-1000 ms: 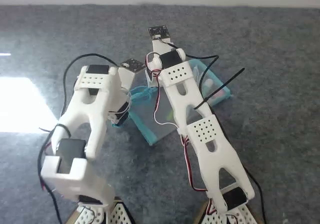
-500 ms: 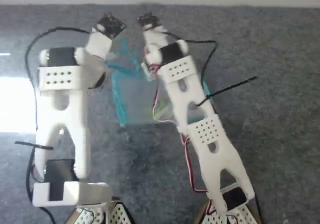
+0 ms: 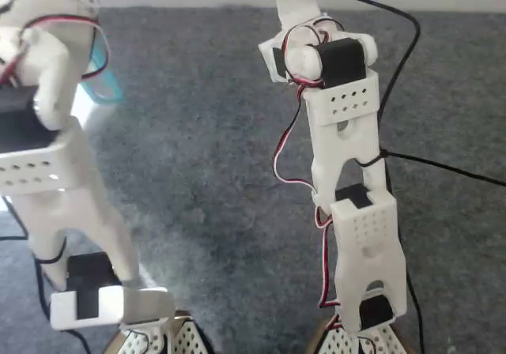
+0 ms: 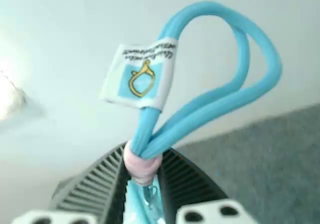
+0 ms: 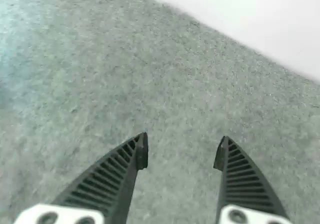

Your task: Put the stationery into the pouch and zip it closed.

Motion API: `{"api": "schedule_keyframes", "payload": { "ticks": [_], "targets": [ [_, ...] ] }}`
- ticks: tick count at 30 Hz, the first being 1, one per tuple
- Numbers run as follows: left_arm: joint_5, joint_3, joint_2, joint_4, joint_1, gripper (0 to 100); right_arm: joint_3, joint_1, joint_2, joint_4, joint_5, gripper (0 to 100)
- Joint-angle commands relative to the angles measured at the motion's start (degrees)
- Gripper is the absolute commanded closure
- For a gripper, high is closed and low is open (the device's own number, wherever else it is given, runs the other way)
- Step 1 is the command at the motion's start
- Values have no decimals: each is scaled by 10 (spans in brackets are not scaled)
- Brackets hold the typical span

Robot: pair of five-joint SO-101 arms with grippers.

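Left gripper [image 4: 142,156] clenched on the pouch's blue cord loop [image 4: 235,79] at a pink bead [image 4: 142,165]; loop and tag [image 4: 140,76] stick out past its fingertips. Pouch [image 3: 101,76] edge shows beside the left arm. Right gripper [image 5: 181,151] released, jaws apart, grey carpet [image 5: 75,59] beyond

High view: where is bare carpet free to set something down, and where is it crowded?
Free: the carpet between the two arms, and outside the right arm beyond its black cable. Crowded: the arm bases at the near edge.
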Motion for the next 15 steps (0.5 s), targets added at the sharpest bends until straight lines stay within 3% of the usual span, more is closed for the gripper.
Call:
{"api": "schedule_keyframes", "payload": {
  "ticks": [1,7,12,15],
  "targets": [
    [13,-40,-40,-70,49,989,82,4,-94,23,39,764],
    [-63,-40,-40,-67,137,989,206,5,-163,21,72,764],
    [-63,-40,-40,-55,184,989,223,-117,-161,13,43,764],
    [-62,-40,-41,-51,189,989,227,-136,-165,22,19,766]
  ]
}}
